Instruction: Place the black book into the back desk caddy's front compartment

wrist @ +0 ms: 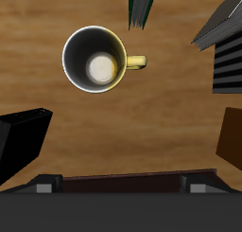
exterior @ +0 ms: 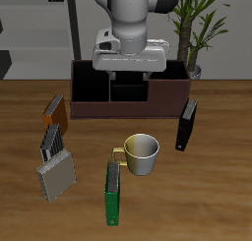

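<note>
The black book [exterior: 186, 125] stands upright on the table just in front of one end of the back desk caddy [exterior: 84, 95], a long dark-brown box at the table's back. My gripper [exterior: 129, 88] hangs over the caddy's middle cells, open and empty, well apart from the book. Its body hides the back middle cell in the exterior view. In the wrist view the black book [wrist: 24, 146] shows at the edge, the caddy's wall [wrist: 123, 182] runs between my fingertips [wrist: 43, 187], and my gripper [wrist: 121, 190] holds nothing.
A pale yellow mug [exterior: 141, 153] [wrist: 95, 61] stands in the table's middle. A green book [exterior: 114, 193] [wrist: 142, 8] stands near the front edge. An orange-brown book [exterior: 55, 111] [wrist: 232, 141] and a grey slatted holder [exterior: 56, 166] [wrist: 227, 46] are beside the caddy's other end. A plant [exterior: 197, 29] is behind.
</note>
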{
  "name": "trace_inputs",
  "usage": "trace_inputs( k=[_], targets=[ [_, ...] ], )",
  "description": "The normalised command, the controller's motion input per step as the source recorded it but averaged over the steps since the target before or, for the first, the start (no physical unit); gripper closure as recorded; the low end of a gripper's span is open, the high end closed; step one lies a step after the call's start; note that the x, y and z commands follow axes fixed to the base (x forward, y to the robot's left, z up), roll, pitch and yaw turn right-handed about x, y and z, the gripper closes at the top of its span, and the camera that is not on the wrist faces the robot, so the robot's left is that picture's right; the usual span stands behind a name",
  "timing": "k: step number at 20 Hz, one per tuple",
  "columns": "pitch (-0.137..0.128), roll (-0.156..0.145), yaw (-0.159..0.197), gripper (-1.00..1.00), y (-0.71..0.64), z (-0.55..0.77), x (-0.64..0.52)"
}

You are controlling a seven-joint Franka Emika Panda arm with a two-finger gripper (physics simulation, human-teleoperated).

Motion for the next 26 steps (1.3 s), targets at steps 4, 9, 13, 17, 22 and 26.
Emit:
trace_inputs(
  k=[4, 9, 13, 17, 22, 26],
  targets=[
    [-0.011, -0.089, -0.058, -1.00, 0.33, -0.13, -0.06],
    [-0.056, -0.015, -0.009, -1.00, 0.53, -0.15, -0.23],
    [-0.008, -0.032, -0.048, -1.00, 0.54, -0.26, -0.28],
    [-0.027, 0.129, 0.028, -1.00, 0.76, -0.23, -0.38],
    [-0.050, 0.049, 0.001, -1.00, 0.52, -0.06, -0.19],
    [-0.085, 0.043, -0.012, -1.00, 0.39, 0.00, -0.09]
  ],
)
